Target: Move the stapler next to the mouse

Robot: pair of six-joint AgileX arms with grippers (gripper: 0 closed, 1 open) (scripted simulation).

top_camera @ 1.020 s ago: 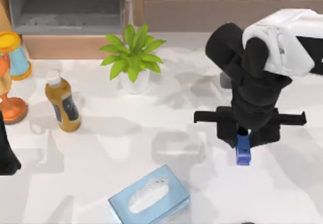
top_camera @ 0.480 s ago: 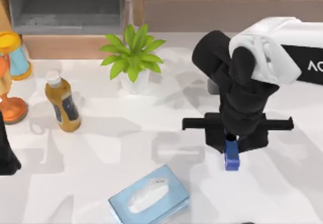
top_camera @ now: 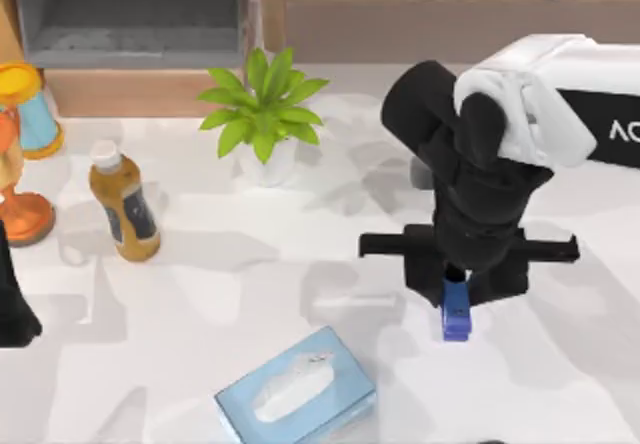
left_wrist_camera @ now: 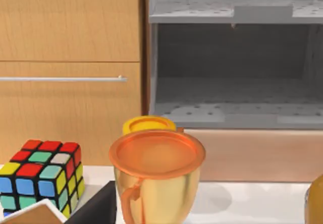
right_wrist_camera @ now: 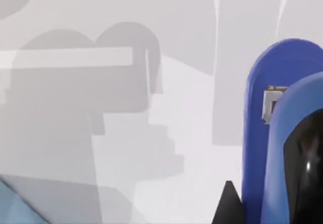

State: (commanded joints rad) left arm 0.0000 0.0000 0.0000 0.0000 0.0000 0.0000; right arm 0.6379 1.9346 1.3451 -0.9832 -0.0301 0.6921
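The stapler (top_camera: 457,322), a small royal-blue block, hangs just above the white table right of centre, pointing toward the front edge. My right gripper (top_camera: 456,299) is shut on its rear part from above, and the black wrist covers that part of it. In the right wrist view the stapler (right_wrist_camera: 275,128) fills the side of the picture, with a black finger (right_wrist_camera: 308,176) pressed on it and the arm's shadow on the table below. The mouse is almost out of view, only a dark edge of it showing at the front, right of centre. My left arm (top_camera: 10,304) is parked at the table's left edge.
A pale blue tissue box (top_camera: 297,389) lies at the front, left of the stapler. A potted plant (top_camera: 262,114) and a brown bottle (top_camera: 123,204) stand farther back and left. Near the left arm are an orange-gold cup (left_wrist_camera: 157,178) and a colour cube (left_wrist_camera: 40,178).
My right arm carried the stapler to the left and a little toward the front edge, with most of that shift early on. The left arm stayed still.
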